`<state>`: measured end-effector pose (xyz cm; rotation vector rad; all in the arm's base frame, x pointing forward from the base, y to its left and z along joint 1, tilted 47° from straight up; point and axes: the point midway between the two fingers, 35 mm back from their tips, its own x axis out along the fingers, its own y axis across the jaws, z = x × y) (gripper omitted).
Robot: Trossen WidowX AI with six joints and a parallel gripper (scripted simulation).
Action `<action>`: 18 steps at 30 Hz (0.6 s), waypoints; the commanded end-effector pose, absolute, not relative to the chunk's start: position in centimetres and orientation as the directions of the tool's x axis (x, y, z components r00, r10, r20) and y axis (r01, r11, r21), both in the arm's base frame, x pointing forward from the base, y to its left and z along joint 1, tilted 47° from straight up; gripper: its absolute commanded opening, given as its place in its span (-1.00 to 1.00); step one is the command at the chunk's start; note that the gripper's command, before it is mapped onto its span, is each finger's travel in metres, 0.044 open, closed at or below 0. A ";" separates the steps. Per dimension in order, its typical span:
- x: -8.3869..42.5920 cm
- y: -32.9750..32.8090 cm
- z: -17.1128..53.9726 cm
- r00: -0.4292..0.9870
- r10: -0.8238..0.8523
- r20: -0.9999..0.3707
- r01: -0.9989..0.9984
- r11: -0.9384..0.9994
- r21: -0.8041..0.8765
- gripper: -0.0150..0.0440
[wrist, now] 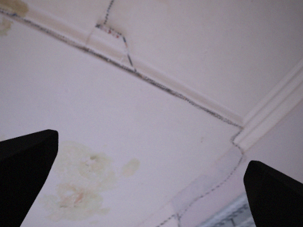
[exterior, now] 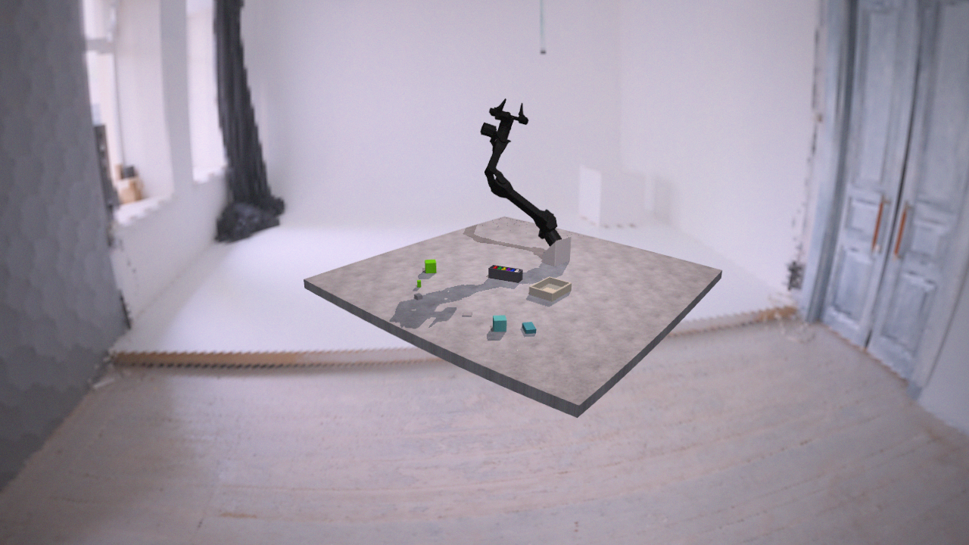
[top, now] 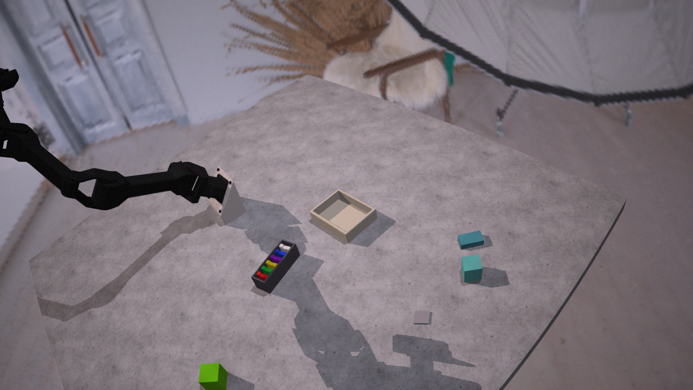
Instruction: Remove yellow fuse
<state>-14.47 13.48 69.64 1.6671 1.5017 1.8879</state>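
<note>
The yellow fuse (top: 271, 264) sits in the dark fuse block (top: 283, 268) (exterior: 504, 275), between the green fuse (top: 266, 270) and the purple fuse (top: 275, 259). Red, blue and white fuses are in the same row. The beige tray (top: 328, 227) (exterior: 549, 294) is on the table beside the block and looks empty. My gripper (exterior: 512, 107) (wrist: 154, 157) is open and empty, pointing upward high above the table, far from the block. In the top view the fingers are out of frame.
A teal cube (top: 471, 269) (exterior: 499, 324) and a flat teal block (top: 470, 240) (exterior: 529, 328) lie beyond the tray. A thin grey tile (top: 422, 317) (exterior: 467, 313), a green block (top: 212, 376) (exterior: 430, 266), a small green piece (exterior: 419, 284) and a small grey cube (exterior: 418, 297) are also on the table.
</note>
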 end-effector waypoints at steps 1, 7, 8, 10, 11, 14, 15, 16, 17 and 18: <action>-14.6 13.6 69.5 -0.338 0.713 0.615 0.434 -0.462 0.774 0.78; -16.8 18.6 66.0 -0.294 0.811 0.506 0.156 -0.482 0.862 0.24; -17.0 19.6 65.3 -0.280 0.829 0.484 0.103 -0.476 0.874 0.15; -17.1 21.8 63.8 -0.249 0.864 0.438 -0.002 -0.453 0.892 -0.03; -16.8 22.5 63.4 -0.222 0.877 0.425 -0.010 -0.438 0.899 -0.11; -15.9 25.6 61.3 -0.140 0.921 0.364 -0.102 -0.379 0.920 -0.27; -15.7 26.8 60.4 -0.118 0.934 0.338 -0.152 -0.353 0.923 -0.27; -15.4 27.9 59.5 -0.095 0.946 0.311 -0.201 -0.325 0.924 -0.27; -15.1 29.0 58.6 -0.070 0.956 0.285 -0.249 -0.293 0.923 -0.27; -14.7 30.1 57.7 -0.045 0.965 0.258 -0.294 -0.260 0.920 -0.27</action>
